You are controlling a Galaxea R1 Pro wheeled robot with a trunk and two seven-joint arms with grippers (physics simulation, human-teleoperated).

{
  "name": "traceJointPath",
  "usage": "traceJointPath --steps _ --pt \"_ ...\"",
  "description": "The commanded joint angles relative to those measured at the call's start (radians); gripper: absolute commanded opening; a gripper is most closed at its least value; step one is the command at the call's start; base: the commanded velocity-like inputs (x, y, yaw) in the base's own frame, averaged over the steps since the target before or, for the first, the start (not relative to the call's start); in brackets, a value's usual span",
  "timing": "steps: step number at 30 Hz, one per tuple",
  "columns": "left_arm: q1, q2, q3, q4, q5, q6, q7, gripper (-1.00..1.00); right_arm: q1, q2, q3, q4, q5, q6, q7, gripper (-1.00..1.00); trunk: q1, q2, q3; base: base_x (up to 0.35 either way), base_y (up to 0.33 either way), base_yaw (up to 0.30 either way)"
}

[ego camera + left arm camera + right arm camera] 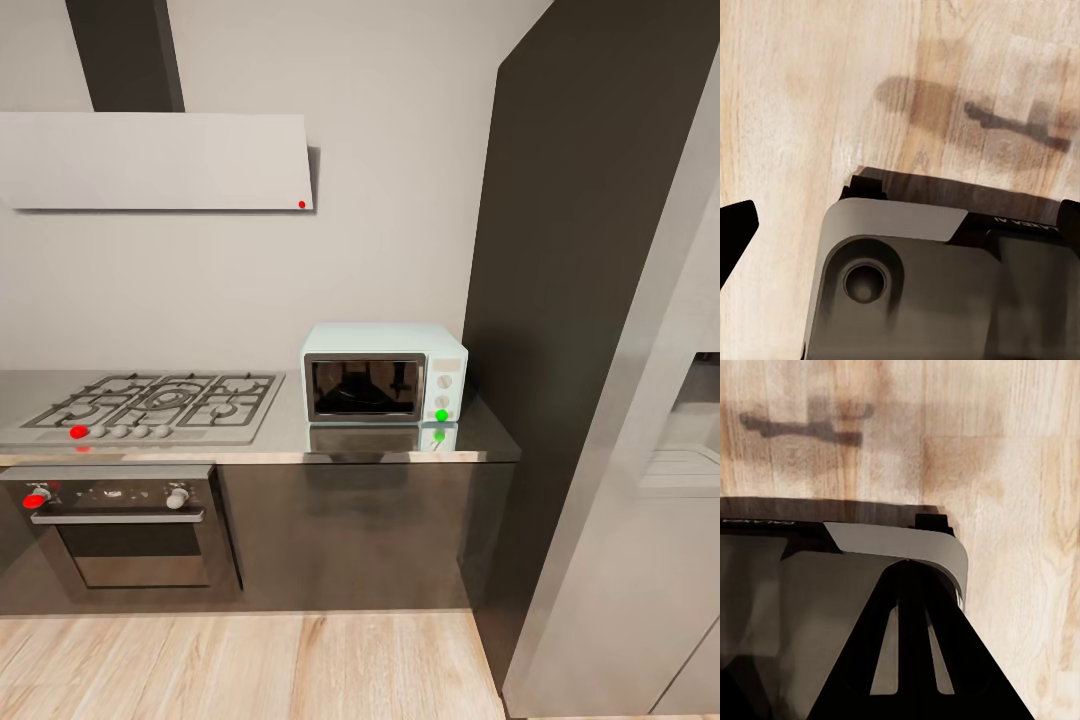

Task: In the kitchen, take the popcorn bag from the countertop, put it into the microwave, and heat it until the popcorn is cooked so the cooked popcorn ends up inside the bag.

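Note:
The mint-blue microwave [384, 372] stands on the grey countertop [290, 432] at its right end, against the wall. Its dark glass door is closed, and a green dot marks its lower knob. The popcorn bag is out of view. My left gripper [904, 225] hangs open over the robot's grey base, with one black fingertip [739, 225] at each side edge of the left wrist view. In the right wrist view my right gripper [911, 577] points down at the base with its black fingers drawn together and nothing between them.
A gas hob [150, 402] lies left of the microwave, above a built-in oven [120, 530]. A range hood [155, 160] hangs on the wall. A tall dark cabinet [580, 300] and a grey fridge [640, 520] close off the right side. Wooden floor [250, 665] runs in front of the cabinets.

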Motion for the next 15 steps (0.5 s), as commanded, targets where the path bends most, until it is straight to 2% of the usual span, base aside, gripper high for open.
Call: traceJointPath --steps 1,15 --pt "-0.001 0.0 -0.009 0.001 0.011 -0.003 -0.004 1.0 -0.001 -0.001 -0.009 0.003 0.008 -0.005 0.002 -1.0 0.0 -0.001 -0.001 0.0 0.0 0.0" --pt "-0.001 0.0 -0.008 0.001 0.011 -0.003 -0.004 1.0 -0.001 -0.001 -0.009 0.002 0.008 -0.005 0.002 -1.0 0.0 -0.001 -0.001 0.0 0.0 0.0"
